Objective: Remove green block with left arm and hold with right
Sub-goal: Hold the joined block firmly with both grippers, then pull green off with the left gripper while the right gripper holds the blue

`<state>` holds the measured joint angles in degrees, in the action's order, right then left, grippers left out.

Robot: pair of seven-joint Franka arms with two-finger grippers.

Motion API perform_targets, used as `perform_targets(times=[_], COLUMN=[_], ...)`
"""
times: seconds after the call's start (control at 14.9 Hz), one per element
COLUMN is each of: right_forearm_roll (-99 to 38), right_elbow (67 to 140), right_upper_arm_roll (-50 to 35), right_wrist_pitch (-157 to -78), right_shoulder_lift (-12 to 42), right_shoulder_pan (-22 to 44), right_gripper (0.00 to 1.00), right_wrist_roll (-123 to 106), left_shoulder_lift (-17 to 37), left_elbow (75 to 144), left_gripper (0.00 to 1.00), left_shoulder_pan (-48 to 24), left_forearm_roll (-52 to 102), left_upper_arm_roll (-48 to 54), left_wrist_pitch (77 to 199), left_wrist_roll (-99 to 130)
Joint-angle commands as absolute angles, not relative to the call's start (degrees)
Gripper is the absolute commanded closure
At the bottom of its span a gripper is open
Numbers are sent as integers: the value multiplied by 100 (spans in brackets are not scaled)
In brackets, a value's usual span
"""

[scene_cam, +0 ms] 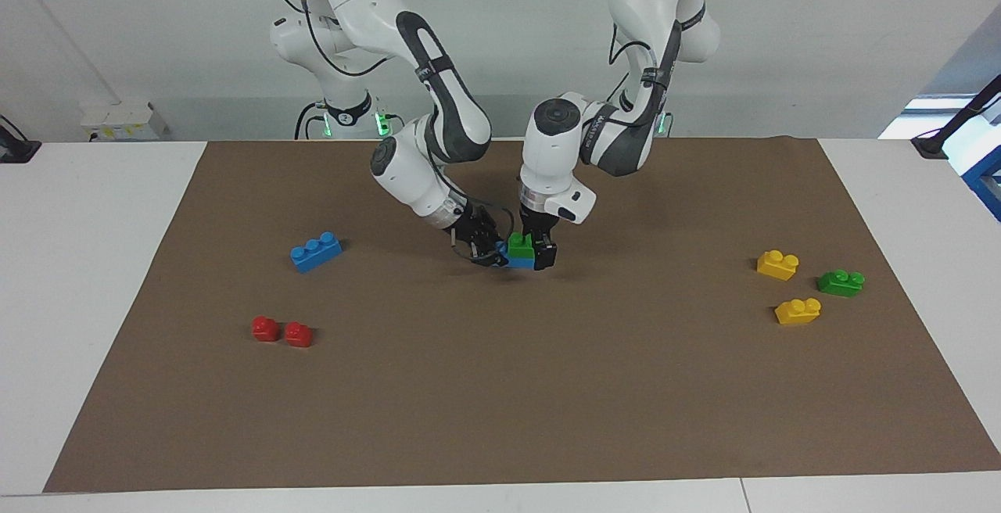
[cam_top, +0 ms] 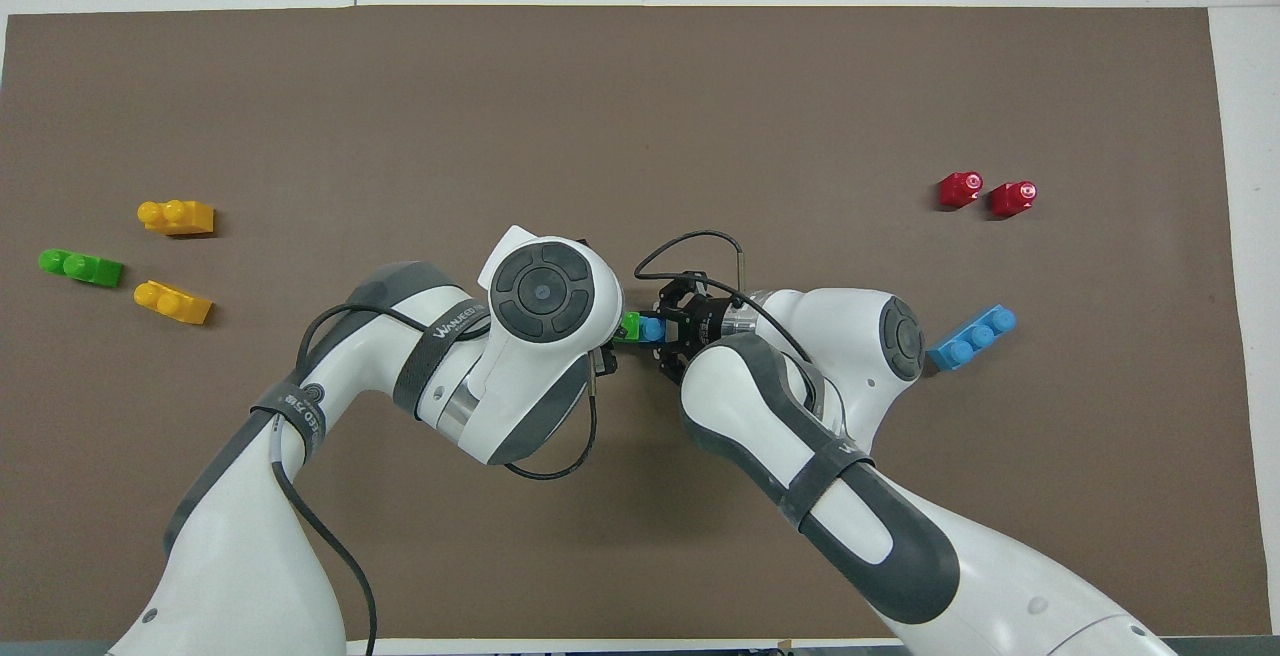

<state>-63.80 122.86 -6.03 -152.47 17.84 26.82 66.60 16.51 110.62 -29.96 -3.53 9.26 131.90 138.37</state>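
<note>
- The green block (scene_cam: 519, 245) sits on top of a blue brick (scene_cam: 518, 261), studs upward, near the middle of the brown mat (scene_cam: 547, 403) and well away from every edge and corner of the table (scene_cam: 94, 263). We cannot tell whether the stack rests on the mat or is lifted just clear of it.
- We read its long axis as roughly parallel to the table's long edges, in line with the blue brick under it (much of it is hidden by the fingers, so this is a judgement).
- The left gripper (scene_cam: 539, 251) comes down almost vertically and is still open at the green block, an approach that suits pulling upward off the studs.
- The right gripper (scene_cam: 489, 251) comes in low and slanted from the right arm's end and appears clamped on the blue brick, bracing the base so that only the upper piece parts.
- We judge the separation not yet done: the two bricks are in contact.
- Toward the left arm's end lie a second green brick (scene_cam: 841, 282) and two yellow bricks (scene_cam: 777, 264), well apart from the stack.
- Toward the right arm's end lie a loose blue three-stud brick (scene_cam: 315, 251) and two red pieces (scene_cam: 265, 329).
</note>
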Motion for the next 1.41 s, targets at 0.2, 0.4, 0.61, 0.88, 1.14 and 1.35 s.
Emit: perform_targets(times=[0.2, 0.4, 0.61, 0.88, 1.14, 1.35], right_forearm_roll=[-6530, -6530, -6530, -6530, -6530, -6530], right_elbow=[12278, 12278, 12278, 12261, 12261, 12261], right_upper_arm_roll=[-633, -633, -633, -624, -624, -624], right_wrist_pitch=[-15275, -15284, -15293, -15293, -15302, -15302], right_shoulder_lift=[1819, 1819, 1819, 1828, 1828, 1828], right_shoulder_pan=[2689, 2689, 2698, 2707, 2716, 2707], right_gripper=[100, 100, 100, 100, 100, 100], right_wrist_roll=[6460, 6460, 6460, 6469, 6469, 6460], left_shoulder_lift=[1723, 1723, 1548, 1161, 844, 625], left_elbow=[10969, 10960, 10890, 10750, 10749, 10758], left_gripper=[90, 100, 100, 100, 100, 100], left_shoulder_pan=[-3146, -3146, -3077, -3041, -2839, -2515], left_forearm_roll=[-527, -571, -580, -510, -448, -238], left_upper_arm_roll=[817, 817, 826, 817, 826, 800], left_wrist_pitch=[13254, 13263, 13123, 12526, 12245, 11735], left_wrist_roll=[13931, 13896, 13782, 13431, 13246, 12414])
